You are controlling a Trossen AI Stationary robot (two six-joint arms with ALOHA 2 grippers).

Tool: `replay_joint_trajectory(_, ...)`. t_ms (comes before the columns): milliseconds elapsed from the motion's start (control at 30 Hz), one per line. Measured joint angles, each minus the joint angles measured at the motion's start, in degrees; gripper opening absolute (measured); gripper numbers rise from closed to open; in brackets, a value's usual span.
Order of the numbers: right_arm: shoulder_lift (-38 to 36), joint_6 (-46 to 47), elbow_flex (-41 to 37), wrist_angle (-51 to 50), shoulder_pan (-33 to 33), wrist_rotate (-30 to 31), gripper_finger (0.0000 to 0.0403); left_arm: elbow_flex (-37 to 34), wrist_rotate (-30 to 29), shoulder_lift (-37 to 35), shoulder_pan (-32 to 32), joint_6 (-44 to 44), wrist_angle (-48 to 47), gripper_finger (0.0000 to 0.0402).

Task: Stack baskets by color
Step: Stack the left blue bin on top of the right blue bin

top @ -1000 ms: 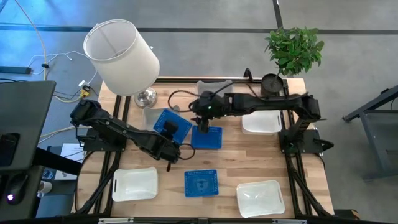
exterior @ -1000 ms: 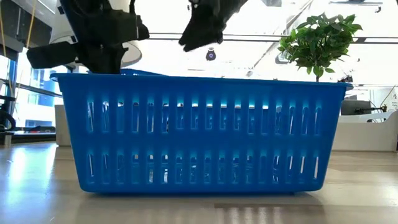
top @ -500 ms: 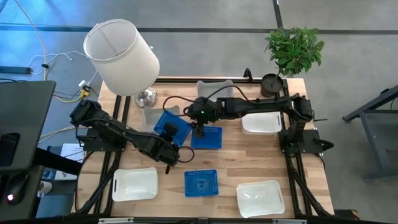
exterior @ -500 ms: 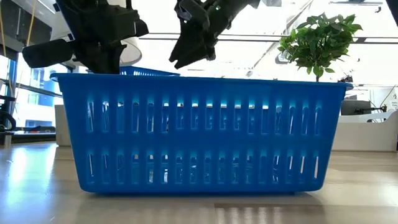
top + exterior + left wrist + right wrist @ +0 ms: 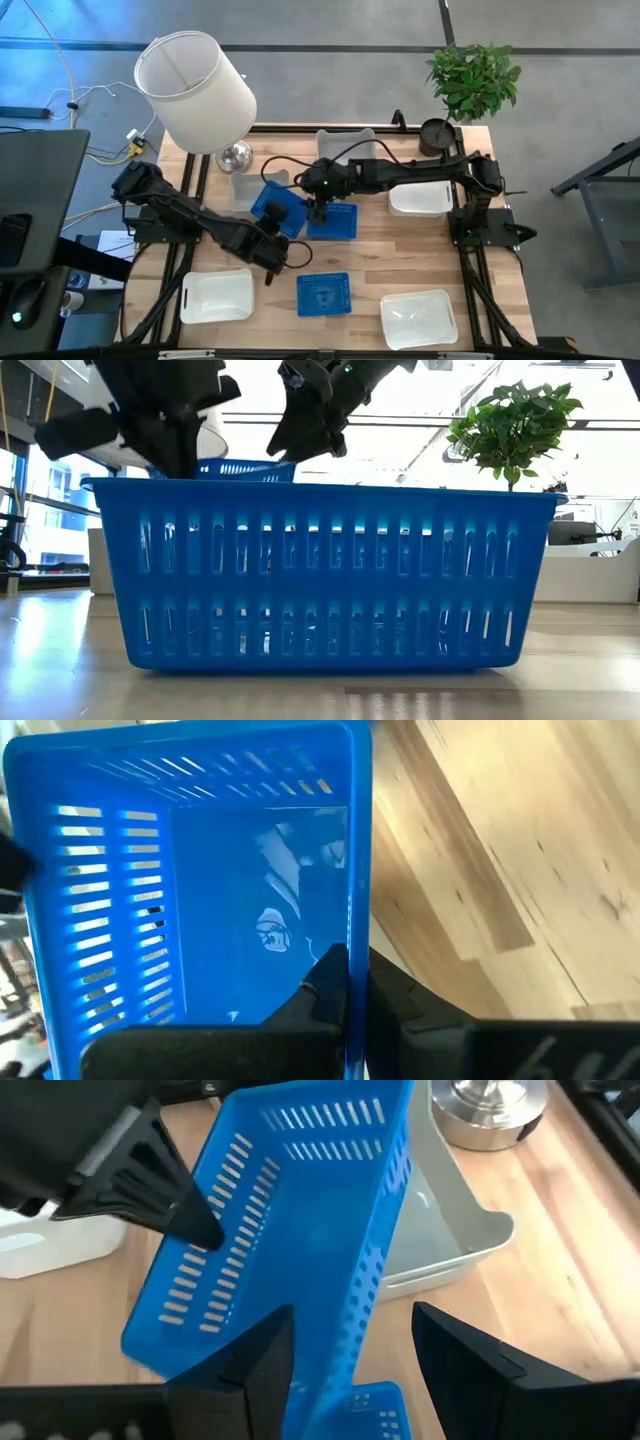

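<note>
Baskets everywhere on my table (image 5: 400, 255); landmark is the lamp (image 5: 195, 92) at the far left corner.

Left gripper (image 5: 270, 215) has its jaws clamped tight on one wall of a tilted blue basket (image 5: 278, 205), held up off the table just in front of the lamp's base. My left wrist view looks straight into that basket (image 5: 190, 890), one dark finger (image 5: 325, 980) against its wall.

Right gripper (image 5: 318, 205) sits just beside the same basket, on the side away from the lamp. Jaws part open, straddling the basket's raised rim (image 5: 370, 1260) in the right wrist view; I can't tell if they touch it.

Grey basket (image 5: 245, 185) lies under the held one, beside the lamp base. Second blue basket (image 5: 335, 222) sits flat on the table below the right gripper. Third blue basket (image 5: 323, 293) is at the near edge, well apart from the lamp, filling my low view (image 5: 320, 575). White baskets sit near left (image 5: 215, 296), near right (image 5: 418, 317) and toward the right side (image 5: 420, 198). Another grey one (image 5: 345, 140) is at the far edge.
</note>
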Motion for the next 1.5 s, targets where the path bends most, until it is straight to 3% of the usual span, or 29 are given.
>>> replay_joint_trajectory(300,0.00,3.80,0.00,-1.75,0.03,-1.57,0.0173,4.76,-2.44,-0.02,-2.08,2.54,-0.45,0.0000)
replay_joint_trajectory(433,0.00,5.37,0.00,-2.40,-0.07,-1.81,0.0119,4.81,-2.75,-0.02,-2.02,3.39,-0.45,0.0000)
replay_joint_trajectory(600,0.00,5.57,0.00,-2.36,-0.10,-2.39,0.0024,4.85,-3.00,-0.02,-1.75,3.11,0.01,0.0001)
replay_joint_trajectory(667,0.00,5.49,0.00,-2.34,-0.24,-2.31,0.0009,4.85,-3.91,-0.02,-1.75,2.60,0.38,0.0004)
replay_joint_trajectory(900,0.00,5.84,0.00,-2.47,-0.47,-1.84,0.0003,4.85,-3.72,-0.02,-1.81,1.95,0.43,0.0045)
replay_joint_trajectory(1300,0.00,5.04,0.00,-2.68,-1.34,-1.36,0.0000,4.85,-3.89,-0.02,-1.81,-5.57,0.62,0.0187)
replay_joint_trajectory(1500,0.00,4.23,0.00,-5.51,-2.92,-0.22,0.0000,4.85,-5.58,-0.02,-2.56,-6.92,0.86,0.0205)
